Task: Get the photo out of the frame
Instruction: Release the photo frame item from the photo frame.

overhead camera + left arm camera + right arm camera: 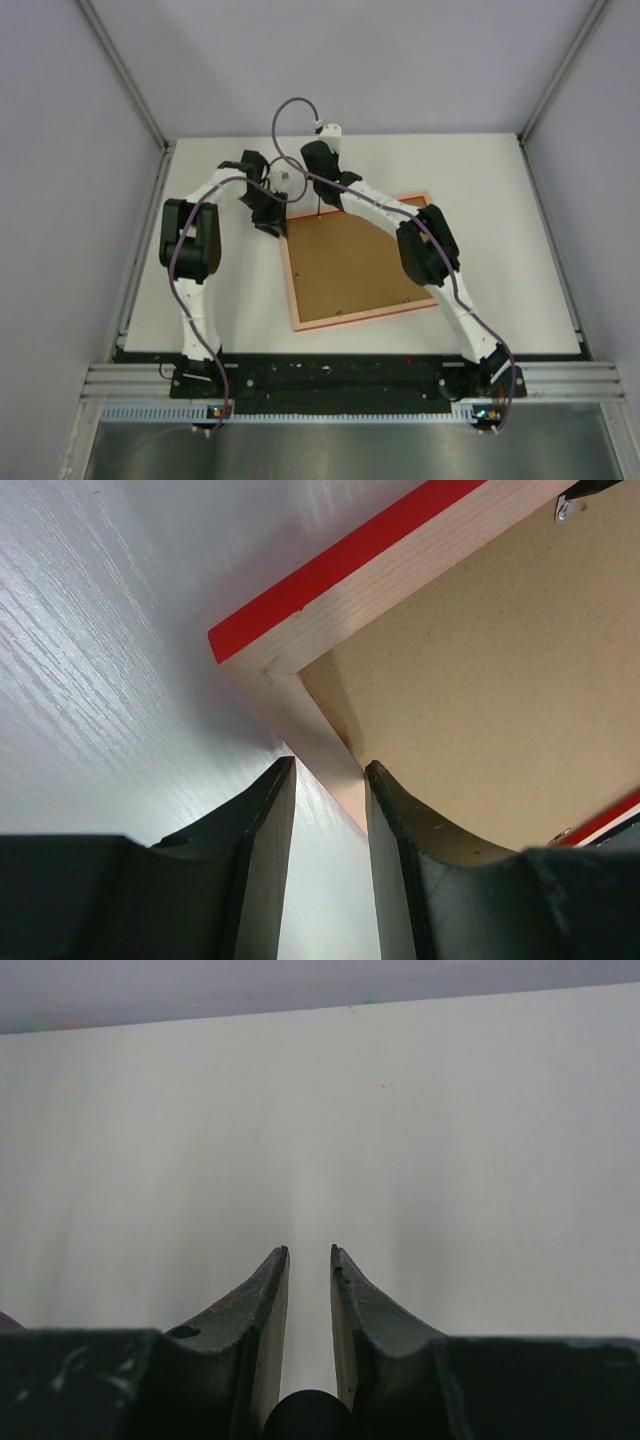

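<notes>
The frame [297,290] lies face down on the white table, its pale rim around the brown backing board [350,260]. The photo is hidden under that board. My left gripper [272,228] is at the frame's far left corner. In the left wrist view its jaws [328,763] straddle the pale wooden rim [300,705] and are shut on it, one finger outside and one over the board. The red edge [350,565] shows along the side. My right gripper [314,156] hovers beyond the frame's far edge. Its jaws [309,1250] are closed on a dark, thin-shafted tool, whose round end shows between them.
A small metal retaining clip [567,508] sits on the rim at the board's edge. Grey enclosure walls [90,150] close in the table on the left, back and right. The right arm's forearm [430,245] crosses above the frame's right corner.
</notes>
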### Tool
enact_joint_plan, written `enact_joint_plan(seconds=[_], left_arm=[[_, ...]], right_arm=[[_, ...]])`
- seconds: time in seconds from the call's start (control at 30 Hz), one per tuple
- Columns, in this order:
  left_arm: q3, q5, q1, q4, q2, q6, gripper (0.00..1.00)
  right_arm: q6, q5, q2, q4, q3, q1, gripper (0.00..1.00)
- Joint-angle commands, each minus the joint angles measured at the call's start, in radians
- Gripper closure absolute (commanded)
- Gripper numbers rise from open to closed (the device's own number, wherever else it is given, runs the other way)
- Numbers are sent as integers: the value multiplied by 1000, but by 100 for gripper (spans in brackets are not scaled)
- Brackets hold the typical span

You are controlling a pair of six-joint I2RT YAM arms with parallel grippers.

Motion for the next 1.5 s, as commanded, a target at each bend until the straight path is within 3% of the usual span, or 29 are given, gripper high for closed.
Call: enact_joint_plan(seconds=[0.0,1.47], left_arm=[[-15,20,12,17,-63,1,60],[-20,37,26,26,-72,-31,60]], right_arm=[[-34,53,-1,71,-6,22,100],[-134,136,-23,169,-64,49,100]])
